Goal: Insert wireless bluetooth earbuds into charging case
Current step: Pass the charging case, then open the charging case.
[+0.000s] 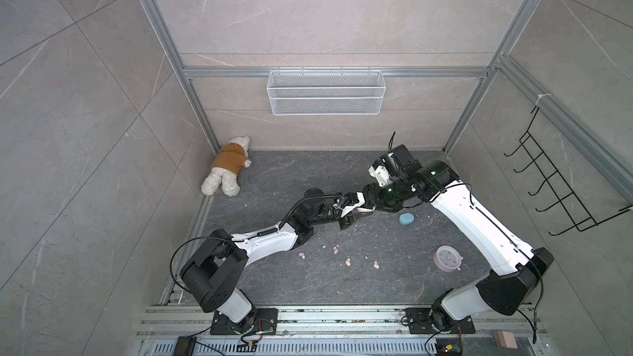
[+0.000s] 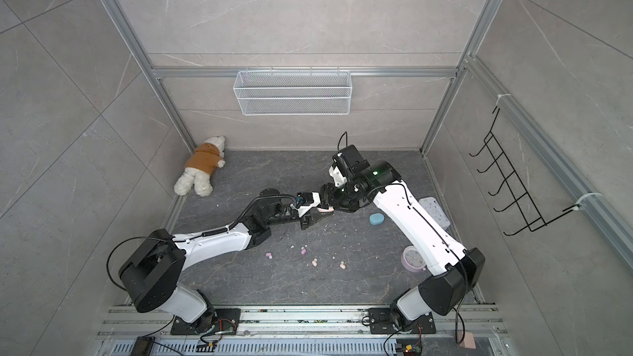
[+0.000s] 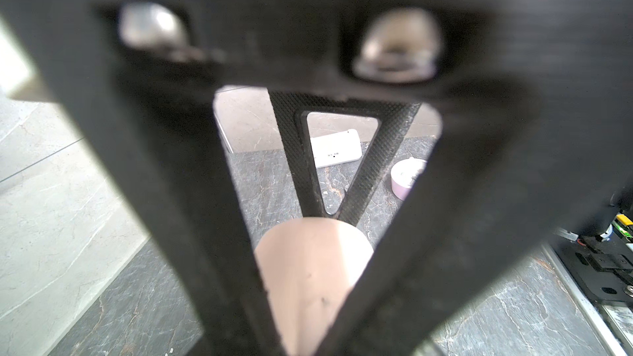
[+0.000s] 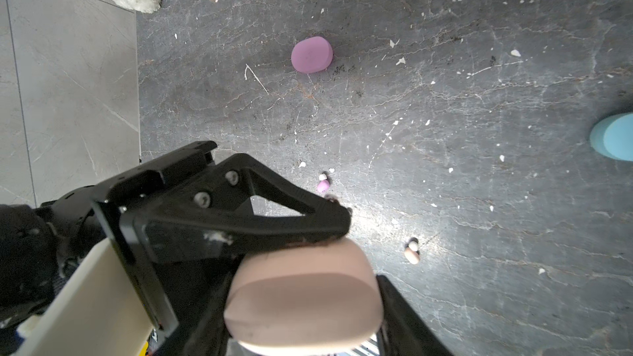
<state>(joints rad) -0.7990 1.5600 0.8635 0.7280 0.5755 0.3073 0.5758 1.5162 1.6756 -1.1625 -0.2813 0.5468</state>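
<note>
Above the counter (image 1: 342,289), left pincer (image 1: 361,213) pinches and right pincer (image 4: 305,323) lets go of the closed peach case (image 4: 301,289) (peach buds (image 1: 347,262) lie below), so probably its lid must open next.

Four earbuds are lying near the middle of the floor (image 1: 342,296): a lilac earbud (image 1: 301,255), a second lilac earbud (image 1: 336,251) to its right, then a peach earbud (image 1: 348,262) and a second peach earbud (image 1: 376,265). Three oval charging cases are showing: one peach case (image 4: 305,299), one blue case (image 1: 406,219) at right, and one lilac case (image 4: 311,54) appearing only in the right wrist view. One round lilac container (image 1: 446,258) and one white box (image 2: 435,212) are sitting at right. One plush bear (image 1: 228,166) is lying far left. One wire basket (image 1: 325,92) and one hook rack (image 1: 561,179) are hanging.
</note>
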